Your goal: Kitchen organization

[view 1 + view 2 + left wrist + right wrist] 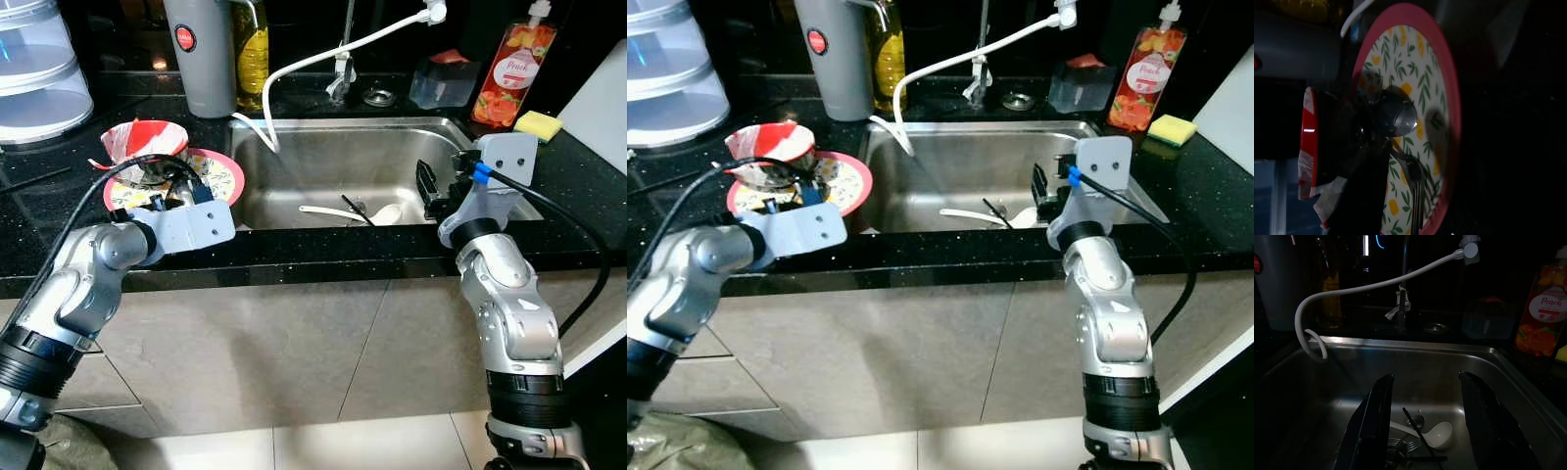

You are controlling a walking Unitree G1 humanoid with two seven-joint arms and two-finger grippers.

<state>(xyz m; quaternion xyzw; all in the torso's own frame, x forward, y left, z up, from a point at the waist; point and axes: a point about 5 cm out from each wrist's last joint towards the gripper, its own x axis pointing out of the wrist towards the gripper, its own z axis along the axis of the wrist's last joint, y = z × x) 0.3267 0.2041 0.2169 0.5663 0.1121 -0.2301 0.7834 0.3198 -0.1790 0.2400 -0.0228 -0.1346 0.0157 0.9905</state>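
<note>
A pink-rimmed leaf-pattern plate [223, 177] lies on the black counter left of the sink [323, 147]. A red-and-white bowl [145, 142] rests on its far side. In the left wrist view a metal spoon [1397, 116] and a fork [1418, 196] lie on the plate. My left gripper [174, 194] hovers low over the plate by the bowl; its fingers are lost in shadow. My right gripper [1425, 431] is open over the right part of the sink, above a white ladle [1436, 435], a black chopstick [1418, 427] and a fork [1406, 446].
A grey flask [201, 54] and an oil bottle [253, 49] stand behind the plate. A white hose [333, 49] loops into the sink. A peach soap bottle [512, 64], yellow sponge [538, 124] and clear tub [443, 83] sit at the back right. Stacked clear containers [39, 69] stand far left.
</note>
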